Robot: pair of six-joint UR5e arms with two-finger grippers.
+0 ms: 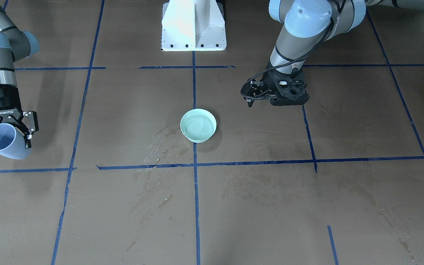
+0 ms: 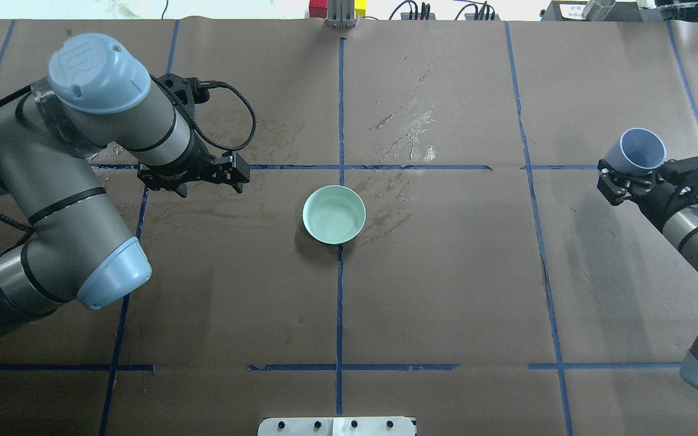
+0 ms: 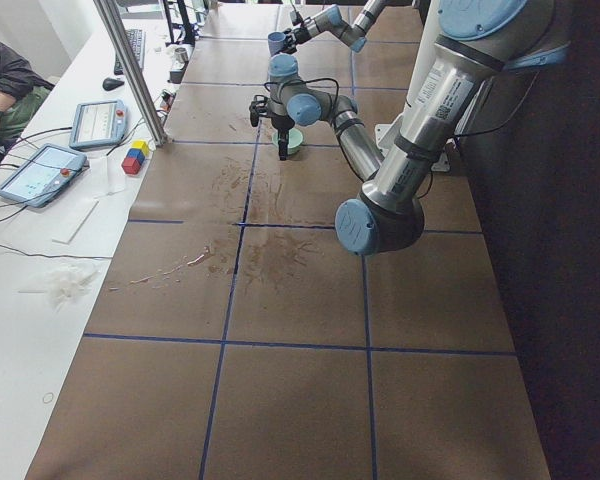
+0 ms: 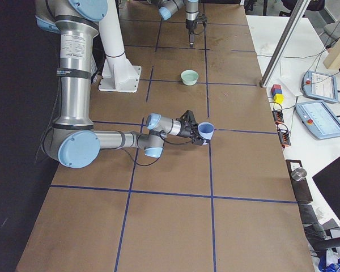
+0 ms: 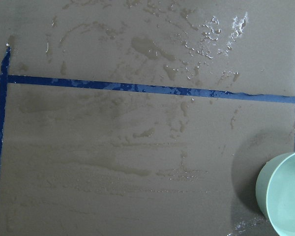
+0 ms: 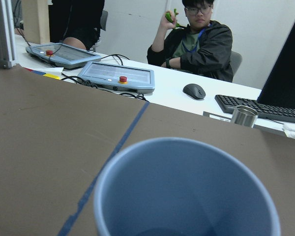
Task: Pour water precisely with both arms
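Overhead exterior view first: the water (image 1: pixel 197 125) lies clear and shallow in a pale green bowl (image 1: pixel 197 139), which stands on the counter (image 2: pixel 446 290) right on the middle line of blue tape (image 2: pixel 339 303).

Well off toward the robot's right end, the right end effector (image 1: pixel 7 127) has its fingers closed around the outside of a blue cup (image 1: pixel 2 141). It grips the cup near the rim and holds it tilted, clear above the surface. From the right wrist camera the cup's inside looks dark at the bottom, and I cannot tell whether any water is in it.

The left end effector (image 3: pixel 283 150) hangs pointing down beside the bowl, on the robot's left of it, touching nothing. Seen from above, its fingers stand wide apart.

The left arm (image 2: pixel 52 181) is folded over its half of the counter. The right arm (image 2: pixel 694 236) reaches in low from the robot's right side.

Brown paper covers the counter, marked into squares by the tape. Shiny wet streaks (image 2: pixel 409 136) lie just beyond the bowl on the operators' side. A white pedestal (image 1: pixel 193 25) stands at the robot's edge.

Alongside runs a white desk with two control tablets (image 6: pixel 118 76), coloured blocks (image 3: pixel 135 157), a mouse (image 6: pixel 193 91), a keyboard (image 6: pixel 260 108) and a metal cup (image 6: pixel 243 116). A seated man (image 6: pixel 199 37) in glasses and a dark jacket is behind it.
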